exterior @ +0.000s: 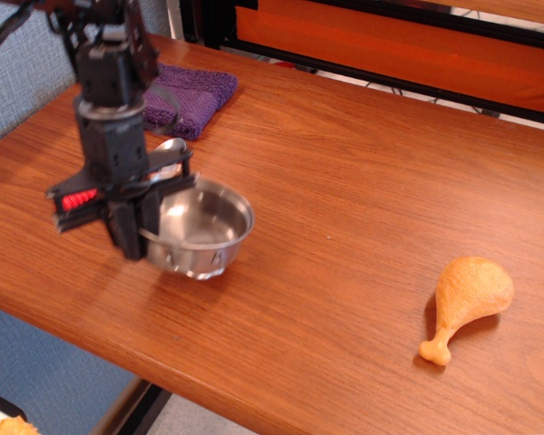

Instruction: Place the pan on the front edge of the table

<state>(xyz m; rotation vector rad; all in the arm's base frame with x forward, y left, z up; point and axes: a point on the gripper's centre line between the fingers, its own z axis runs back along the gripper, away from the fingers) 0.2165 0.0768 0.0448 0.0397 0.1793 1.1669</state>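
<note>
The shiny steel pan (204,227) is held by its left rim just above, or barely on, the brown wooden table (363,190), toward the front left. A wire loop handle shows on its near side. My gripper (138,231) is shut on the pan's left rim, with the black arm rising above it. The pan's left rim and part of its inside are hidden behind the fingers.
A red-handled metal spoon (80,198) lies mostly hidden behind the gripper. A purple cloth (190,95) lies at the back left. An orange toy chicken drumstick (465,299) lies at the front right. The table's front edge (163,381) runs close below the pan.
</note>
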